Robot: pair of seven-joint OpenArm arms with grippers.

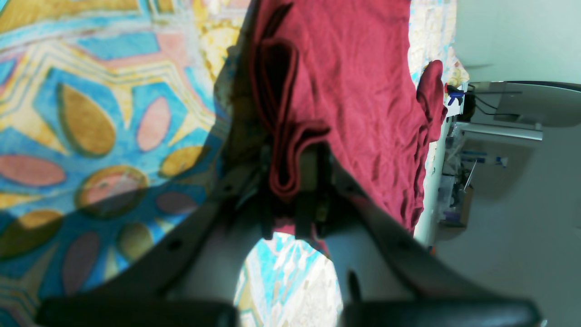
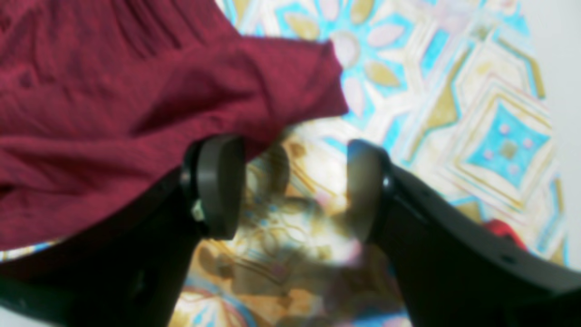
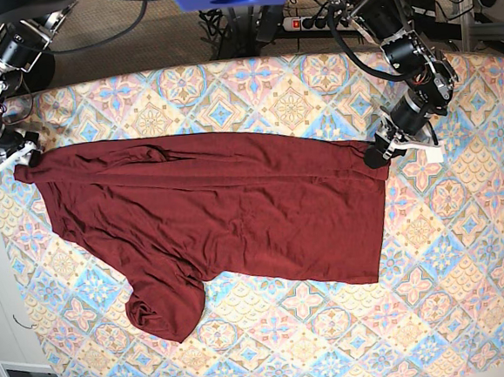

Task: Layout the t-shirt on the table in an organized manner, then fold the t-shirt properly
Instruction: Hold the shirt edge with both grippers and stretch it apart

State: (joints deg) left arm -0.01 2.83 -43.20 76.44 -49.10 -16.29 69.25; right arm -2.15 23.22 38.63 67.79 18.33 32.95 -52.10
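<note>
- My left gripper (image 1: 290, 181) is clenched on a bunched fold of the t-shirt (image 1: 358, 91); in the left wrist view the maroon cloth is pinched between the jaws, over the patterned table (image 1: 91, 113).
- In the base view that gripper (image 3: 380, 152) sits at the shirt's upper corner on the view's right.
- My right gripper (image 2: 292, 186) is released: its two pads (image 2: 218, 181) stand wide apart with only tablecloth between them, and the shirt edge (image 2: 181, 91) drapes just above and beside one pad.
- In the base view it (image 3: 10, 159) is at the shirt's opposite upper corner, near the table's edge.
- The t-shirt (image 3: 228, 212) lies spread across the table (image 3: 334, 339), wrinkled, upper edge folded over, one sleeve (image 3: 165, 309) bunched toward the near side.
</note>
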